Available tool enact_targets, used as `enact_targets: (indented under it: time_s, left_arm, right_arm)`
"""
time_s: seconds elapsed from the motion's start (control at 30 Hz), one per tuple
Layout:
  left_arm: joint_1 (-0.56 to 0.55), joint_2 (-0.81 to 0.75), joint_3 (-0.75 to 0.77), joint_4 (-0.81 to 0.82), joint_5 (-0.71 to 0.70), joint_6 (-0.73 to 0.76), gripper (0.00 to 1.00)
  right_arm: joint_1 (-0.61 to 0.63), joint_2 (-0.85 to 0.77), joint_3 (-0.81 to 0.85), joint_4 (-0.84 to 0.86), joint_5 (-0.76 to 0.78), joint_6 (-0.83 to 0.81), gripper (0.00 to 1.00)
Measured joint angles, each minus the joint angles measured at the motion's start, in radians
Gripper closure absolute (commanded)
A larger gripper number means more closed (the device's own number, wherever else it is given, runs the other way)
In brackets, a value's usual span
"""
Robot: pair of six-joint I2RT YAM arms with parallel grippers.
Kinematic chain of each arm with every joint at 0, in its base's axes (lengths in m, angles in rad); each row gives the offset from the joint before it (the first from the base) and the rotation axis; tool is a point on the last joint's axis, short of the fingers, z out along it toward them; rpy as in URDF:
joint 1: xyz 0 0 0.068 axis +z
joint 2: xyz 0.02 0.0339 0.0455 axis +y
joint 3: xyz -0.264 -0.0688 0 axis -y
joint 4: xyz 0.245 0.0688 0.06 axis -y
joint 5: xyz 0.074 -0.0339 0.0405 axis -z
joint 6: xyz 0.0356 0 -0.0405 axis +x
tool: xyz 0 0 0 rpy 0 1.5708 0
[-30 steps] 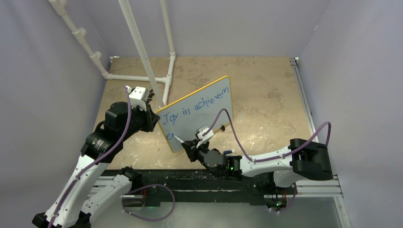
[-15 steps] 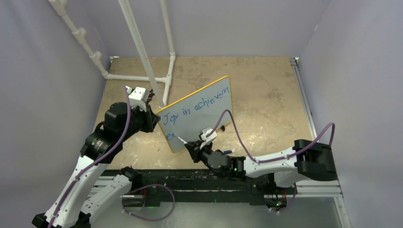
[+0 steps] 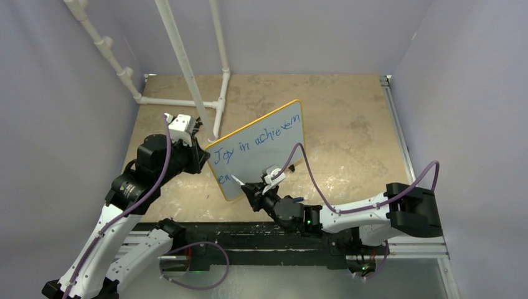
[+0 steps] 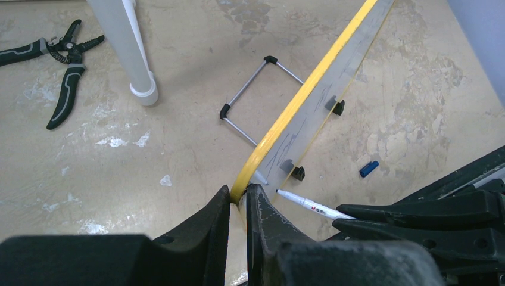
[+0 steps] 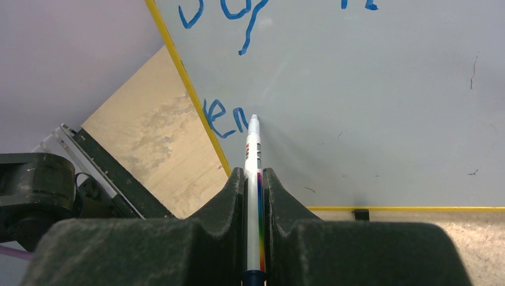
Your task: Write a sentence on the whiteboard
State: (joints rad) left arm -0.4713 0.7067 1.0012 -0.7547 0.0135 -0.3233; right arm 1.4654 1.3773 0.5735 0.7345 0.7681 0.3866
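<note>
Whiteboard [image 3: 255,162] stands tilted at mid-table, the left gripper [image 4: 238,199] clamped on its left rim to steady it, while the right gripper [image 5: 253,179], clamped on the marker [image 5: 253,140], sets the tip just right of the sentence [image 3: 255,141]'s last letters.

whiteboard [image 3: 264,163] white, yellow-rimmed; sentence [image 3: 256,141] blue; marker [image 5: 252,156] white, rainbow-striped.

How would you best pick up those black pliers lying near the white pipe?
The pliers lie flat on the table with handles splayed, so probably pinch one handle across its narrow width, coming straight down from above.
</note>
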Motion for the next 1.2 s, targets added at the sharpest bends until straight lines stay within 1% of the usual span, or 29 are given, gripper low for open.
enact_targets:
  time_s: [0.73, 1.2]
  left_arm:
    - [0.000, 0.000, 0.000, 0.000, 0.001, 0.000, 1.00]
    - [0.000, 0.000, 0.000, 0.000, 0.001, 0.000, 1.00]
  right_arm:
    - [0.001, 0.056, 0.038, 0.034, 0.003, -0.050, 1.00]
    - [0.003, 0.033, 0.038, -0.005, 0.077, -0.036, 1.00]
